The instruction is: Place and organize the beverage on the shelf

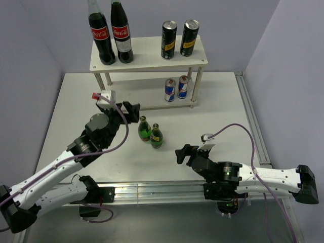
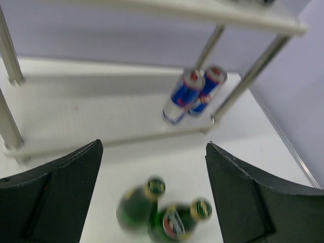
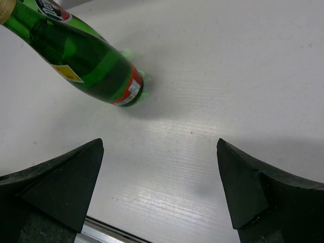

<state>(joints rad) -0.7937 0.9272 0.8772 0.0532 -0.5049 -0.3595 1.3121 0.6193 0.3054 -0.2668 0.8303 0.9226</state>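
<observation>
Two small green glass bottles stand upright together on the table in front of the white shelf. Two black cans with yellow labels stand on its top board. Two blue-and-silver cans stand on its lower board. My left gripper is open and empty, just left of and above the bottles; they show blurred below its fingers. My right gripper is open and empty, right of the bottles. Both bottles show in the right wrist view.
Two large cola bottles stand on the left of the shelf's top board. A metal rail runs along the table's near edge and another along the right edge. Walls close in behind the shelf.
</observation>
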